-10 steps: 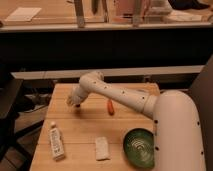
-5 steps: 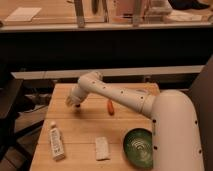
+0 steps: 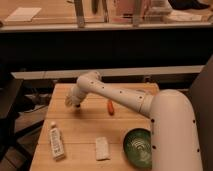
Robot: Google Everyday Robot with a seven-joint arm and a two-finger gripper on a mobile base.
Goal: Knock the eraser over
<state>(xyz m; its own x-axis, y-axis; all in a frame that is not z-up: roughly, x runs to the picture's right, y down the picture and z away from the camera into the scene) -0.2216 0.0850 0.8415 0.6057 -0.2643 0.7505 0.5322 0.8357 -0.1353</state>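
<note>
The white arm reaches left across the wooden table [image 3: 85, 127]. My gripper [image 3: 75, 104] is at the arm's end, low over the table's left part, left of the small orange carrot [image 3: 110, 106]. A small dark bit [image 3: 78, 106] shows right under the gripper; it may be the eraser, mostly hidden by the gripper.
A white tube with print [image 3: 56, 141] lies at the front left. A flat white pad [image 3: 102, 148] lies at the front middle. A green bowl [image 3: 137, 148] sits at the front right beside the robot's white body [image 3: 175, 135]. A dark chair [image 3: 7, 115] stands to the left.
</note>
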